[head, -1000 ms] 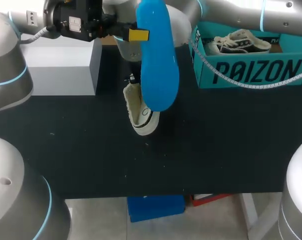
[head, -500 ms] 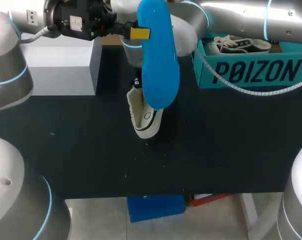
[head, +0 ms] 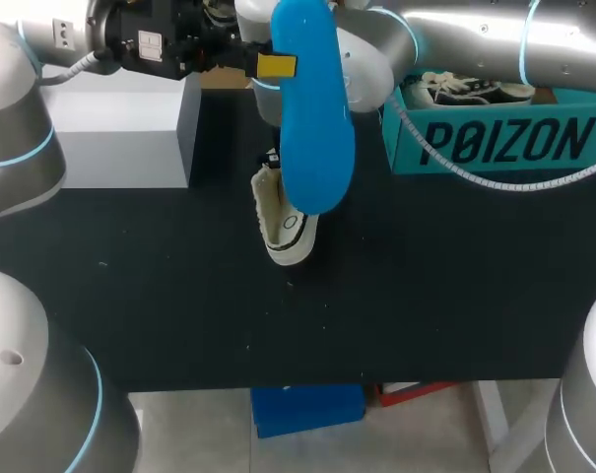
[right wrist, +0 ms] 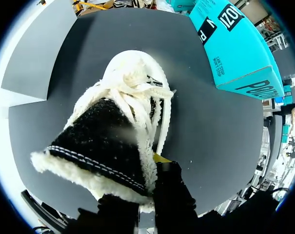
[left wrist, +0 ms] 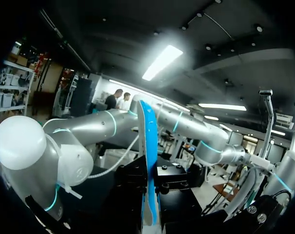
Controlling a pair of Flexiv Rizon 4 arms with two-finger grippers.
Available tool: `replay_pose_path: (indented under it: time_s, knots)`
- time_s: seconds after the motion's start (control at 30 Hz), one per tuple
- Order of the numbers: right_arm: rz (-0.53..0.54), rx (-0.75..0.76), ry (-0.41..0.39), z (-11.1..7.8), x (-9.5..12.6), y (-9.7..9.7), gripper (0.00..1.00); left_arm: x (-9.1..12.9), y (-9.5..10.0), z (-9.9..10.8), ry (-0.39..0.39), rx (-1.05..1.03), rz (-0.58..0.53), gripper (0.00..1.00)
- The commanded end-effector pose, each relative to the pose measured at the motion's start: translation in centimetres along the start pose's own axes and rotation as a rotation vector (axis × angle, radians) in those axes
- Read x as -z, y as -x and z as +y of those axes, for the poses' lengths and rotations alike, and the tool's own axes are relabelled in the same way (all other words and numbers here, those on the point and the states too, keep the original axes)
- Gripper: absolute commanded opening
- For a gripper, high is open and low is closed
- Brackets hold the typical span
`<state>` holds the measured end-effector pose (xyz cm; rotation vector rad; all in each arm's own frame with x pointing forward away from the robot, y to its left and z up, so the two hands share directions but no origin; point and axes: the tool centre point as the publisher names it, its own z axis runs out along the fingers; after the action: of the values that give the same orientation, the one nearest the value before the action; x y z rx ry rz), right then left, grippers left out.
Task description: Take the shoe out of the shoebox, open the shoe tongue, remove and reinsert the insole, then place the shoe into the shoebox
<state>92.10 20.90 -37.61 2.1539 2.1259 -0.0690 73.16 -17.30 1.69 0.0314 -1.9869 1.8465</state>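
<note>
While left hand [head: 278, 67] pinches the insole [head: 315, 128] by its long side edge, right hand [right wrist: 149, 168] clamps shoe [right wrist: 123, 122], toe outward.

We note a black surface [head: 179, 296], matte, with a few pale specks [head: 246, 346] scattered toward its near half. At its far left corner stands a box-shaped block [head: 120, 133], light on top and on its front, darker grey on its right face. The right wrist view shows the same surface [right wrist: 210, 122] and the block's grey side [right wrist: 40, 63] resting flush on it.
</note>
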Motion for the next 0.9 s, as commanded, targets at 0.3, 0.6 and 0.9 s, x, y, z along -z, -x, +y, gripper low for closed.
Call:
replay_pose_path:
  time_s: [0.3,0.6,0.9]
  knots:
    - [0.023,0.007,-0.034,0.1,-2.4,0.3,0.0,-0.1,0.1,0.0,0.001,0.0,0.0,0.0]
    - [0.08,-0.006,-0.031,-0.6,-2.5,1.1,1.0,-0.1,0.1,0.0,0.001,0.0,0.0,0.0]
    - [0.216,-0.108,-0.005,-1.1,0.5,4.2,1.0,-0.1,0.1,0.0,0.001,0.0,0.0,0.0]
